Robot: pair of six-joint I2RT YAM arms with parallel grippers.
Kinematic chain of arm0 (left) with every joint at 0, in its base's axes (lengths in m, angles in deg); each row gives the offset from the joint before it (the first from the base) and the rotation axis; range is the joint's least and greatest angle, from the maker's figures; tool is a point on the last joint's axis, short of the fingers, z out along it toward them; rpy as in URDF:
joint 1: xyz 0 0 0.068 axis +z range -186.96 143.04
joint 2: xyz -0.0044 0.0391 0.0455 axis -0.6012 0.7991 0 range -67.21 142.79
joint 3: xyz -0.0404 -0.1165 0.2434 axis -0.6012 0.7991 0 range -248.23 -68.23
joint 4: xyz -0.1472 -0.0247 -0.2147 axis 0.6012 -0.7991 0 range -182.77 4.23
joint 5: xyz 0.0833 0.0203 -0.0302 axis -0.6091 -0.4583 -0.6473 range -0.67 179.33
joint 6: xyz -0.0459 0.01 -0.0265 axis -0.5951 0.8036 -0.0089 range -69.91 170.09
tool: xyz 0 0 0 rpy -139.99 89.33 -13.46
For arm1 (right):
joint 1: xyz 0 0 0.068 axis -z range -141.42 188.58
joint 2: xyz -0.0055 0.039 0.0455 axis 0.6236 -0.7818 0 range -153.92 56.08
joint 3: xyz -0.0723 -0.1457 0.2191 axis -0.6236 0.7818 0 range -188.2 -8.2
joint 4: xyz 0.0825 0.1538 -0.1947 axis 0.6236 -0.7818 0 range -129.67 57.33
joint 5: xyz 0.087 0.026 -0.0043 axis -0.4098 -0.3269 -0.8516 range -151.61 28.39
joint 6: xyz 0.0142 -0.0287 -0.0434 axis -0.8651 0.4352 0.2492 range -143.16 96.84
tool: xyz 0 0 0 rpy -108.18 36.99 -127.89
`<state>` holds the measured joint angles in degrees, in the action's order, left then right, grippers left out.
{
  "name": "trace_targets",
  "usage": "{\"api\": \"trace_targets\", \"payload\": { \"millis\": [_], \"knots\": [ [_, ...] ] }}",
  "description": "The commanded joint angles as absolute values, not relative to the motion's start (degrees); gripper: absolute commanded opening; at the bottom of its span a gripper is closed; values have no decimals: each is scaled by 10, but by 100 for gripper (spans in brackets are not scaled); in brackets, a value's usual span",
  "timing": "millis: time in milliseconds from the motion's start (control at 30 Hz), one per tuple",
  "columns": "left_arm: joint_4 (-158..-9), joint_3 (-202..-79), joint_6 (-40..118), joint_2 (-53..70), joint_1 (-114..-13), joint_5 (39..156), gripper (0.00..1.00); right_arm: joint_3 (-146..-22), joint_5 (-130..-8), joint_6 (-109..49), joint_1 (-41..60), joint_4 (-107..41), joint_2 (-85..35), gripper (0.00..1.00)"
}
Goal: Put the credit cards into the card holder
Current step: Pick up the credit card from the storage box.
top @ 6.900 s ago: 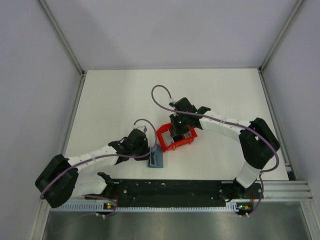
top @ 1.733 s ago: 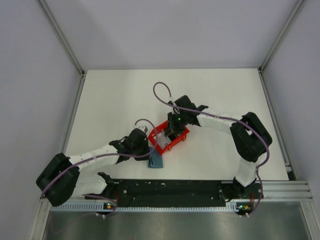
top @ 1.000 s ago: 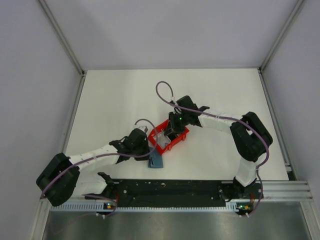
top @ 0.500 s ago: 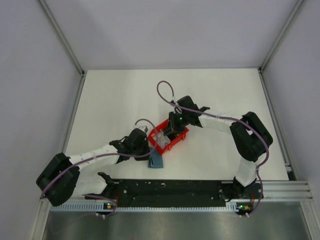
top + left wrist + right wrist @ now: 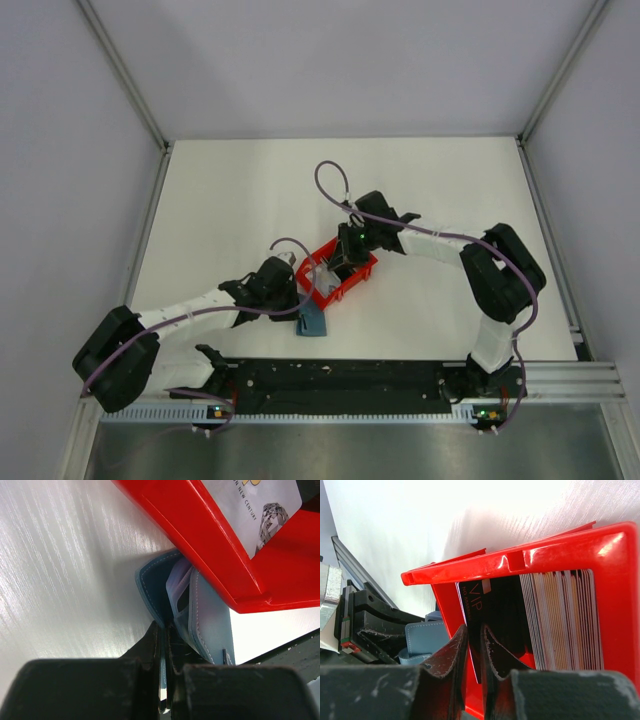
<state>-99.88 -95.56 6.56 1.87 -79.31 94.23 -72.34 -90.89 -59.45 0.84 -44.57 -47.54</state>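
Left gripper is clamped shut on the edge of one flap of the teal card holder. The holder is partly open with its flaps splayed, resting on the white table hard against the outer wall of the red tray. From overhead I read the card holder at about 7 o'clock of the tray, with my left arm coming in from 9 o'clock.

Right gripper is down inside the tray. Its two fingers are nipped together on a black VIP card that stands on edge against the tray wall. At 3 o'clock of that card, in the right wrist view, the rest of the credit cards stand packed on edge in a row that fills the tray's far end.

The left wrist camera also shows a whitish card with a diamond picture lying in the tray, at 1 o'clock of the holder
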Motion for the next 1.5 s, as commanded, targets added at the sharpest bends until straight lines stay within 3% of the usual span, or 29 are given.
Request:
{"api": "trace_targets", "payload": {
  "millis": [0,1467],
  "knots": [
    [-974,-971,72,28,-794,950,0,-719,-977,-624,-1,-415,-456,11],
    [-968,-971,73,35,-795,957,0,-707,-972,-635,4,-408,-468,13]
  ]
}}
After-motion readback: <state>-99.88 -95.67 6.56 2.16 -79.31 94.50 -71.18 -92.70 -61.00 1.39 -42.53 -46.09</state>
